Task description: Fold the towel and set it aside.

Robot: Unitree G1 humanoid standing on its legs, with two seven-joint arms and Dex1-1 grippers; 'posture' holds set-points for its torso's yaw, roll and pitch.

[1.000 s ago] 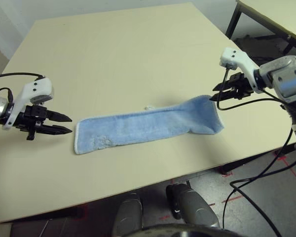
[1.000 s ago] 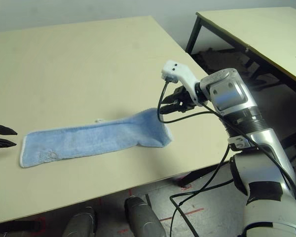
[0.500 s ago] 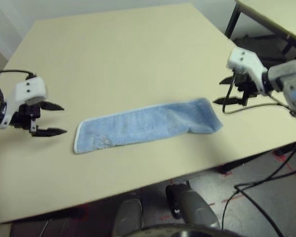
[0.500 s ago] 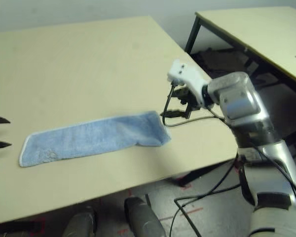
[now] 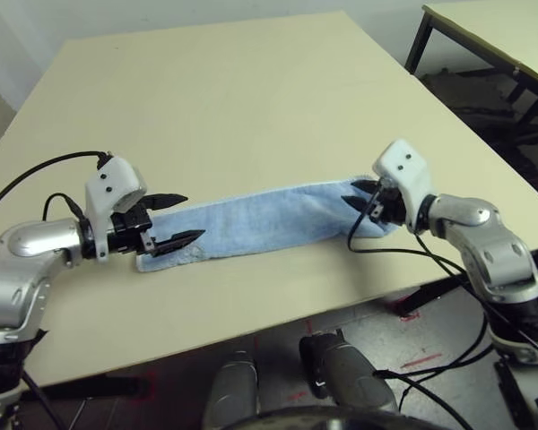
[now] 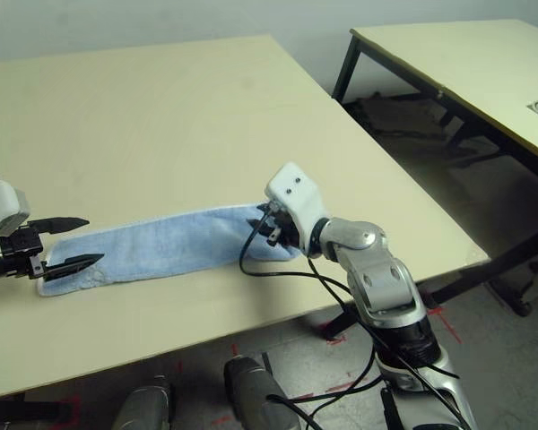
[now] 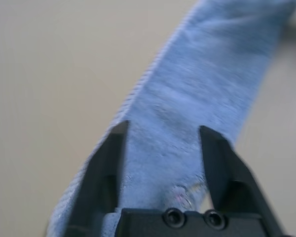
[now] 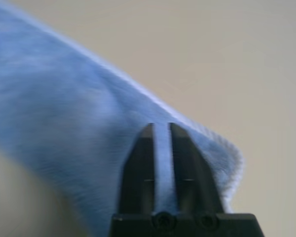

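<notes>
The towel (image 5: pixel 260 224) lay as a long strip on the table (image 5: pixel 251 98). The right gripper (image 5: pixel 354 202) was closing over one end; the left gripper (image 5: pixel 181 219) straddled the other, fingers parted. Judging by this, the grasp for the next fold was underway, calling for both to clamp.

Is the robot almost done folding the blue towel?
Not yet. The towel already lies as a long narrow strip on the table, so it looks folded once lengthwise. Right now the right gripper, jaws partly open, is at one end, with the towel below its fingers. The left gripper has its jaws open over the other end. Bringing the ends together and setting the towel aside is left.
</notes>
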